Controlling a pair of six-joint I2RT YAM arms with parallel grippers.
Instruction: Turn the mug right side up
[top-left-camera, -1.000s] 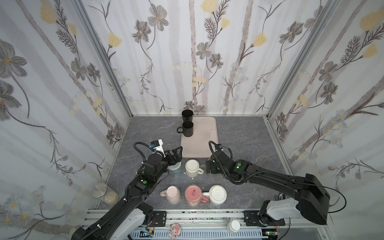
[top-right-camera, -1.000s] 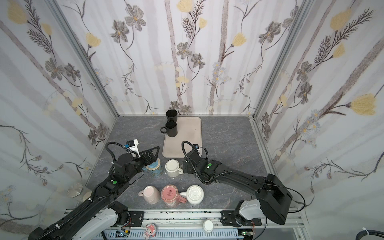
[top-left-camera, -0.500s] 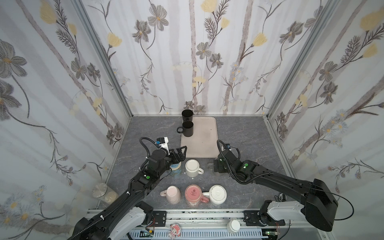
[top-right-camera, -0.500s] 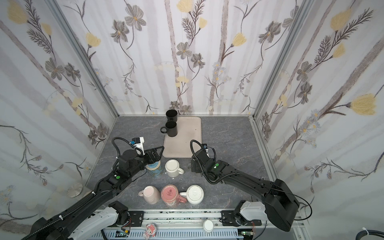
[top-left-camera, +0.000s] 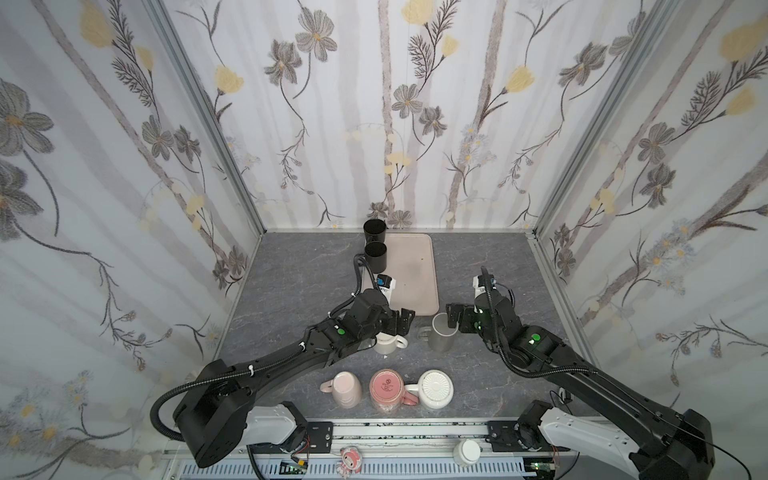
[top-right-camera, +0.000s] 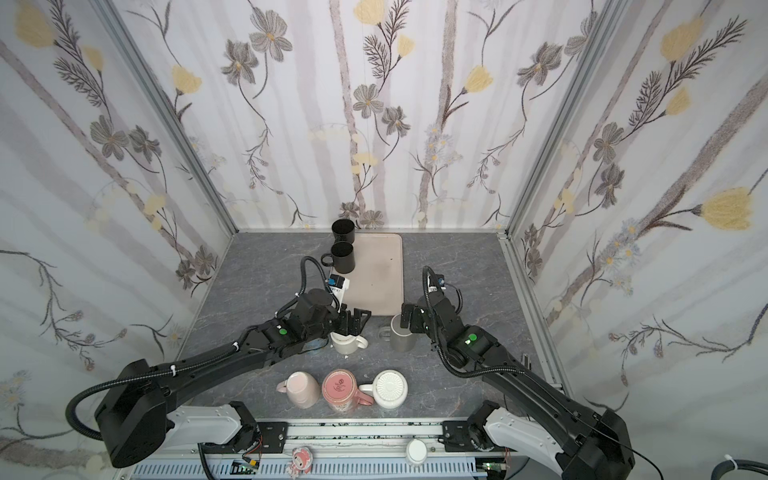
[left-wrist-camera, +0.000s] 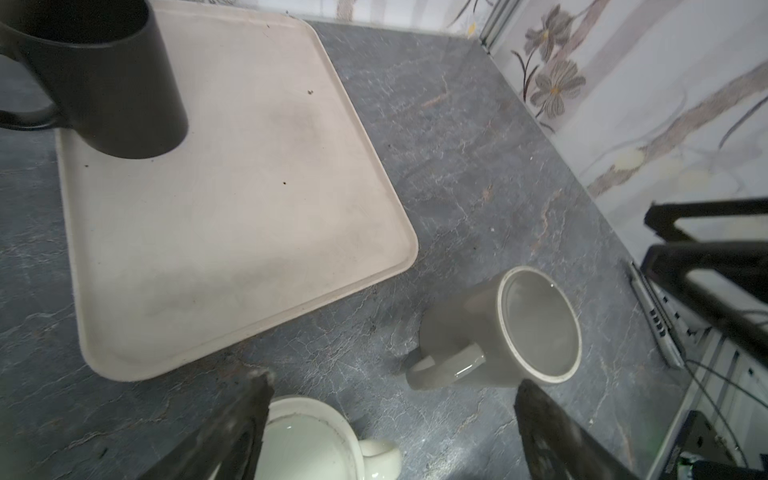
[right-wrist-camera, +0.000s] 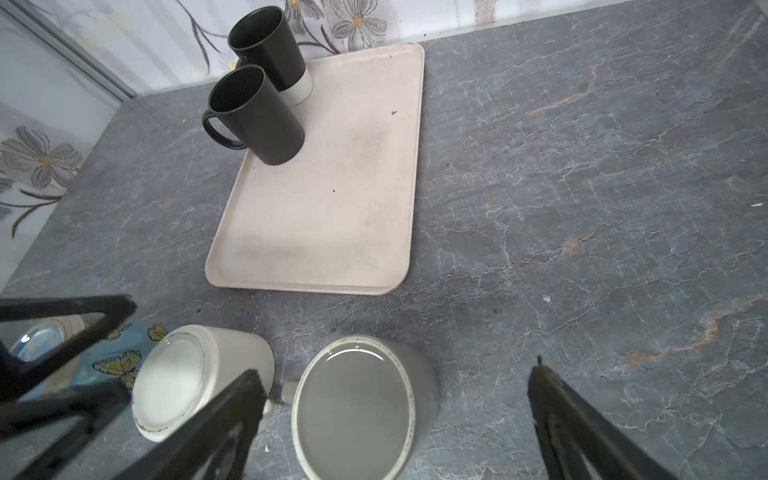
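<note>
Movement on both sides: the right arm draws back toward its own side and uncovers the grey mug (top-left-camera: 441, 343), which appears to stand base-up on the desk (top-left-camera: 478, 266), just off the near corner of the tray (top-left-camera: 415, 286). The right end effector (top-left-camera: 455, 318) hangs wide by its rim, gripping nothing.

Meanwhile the left end effector (top-left-camera: 401, 322) has swung forward past the butterfly-printed teal mug (right-wrist-camera: 120, 353). Now it hovers, jaws wide and empty, over the cream mug (top-left-camera: 386, 345), which sits base-up beside the grey one. I'd judge the grey mug still has to be turned over.

Both are glossy glazed ceramic cylinders with loop handles, and the cream base shows a rough unglazed foot ring. The desk is a dark, veined stone-look surface; the tray is matte beige with rounded corners.
</note>
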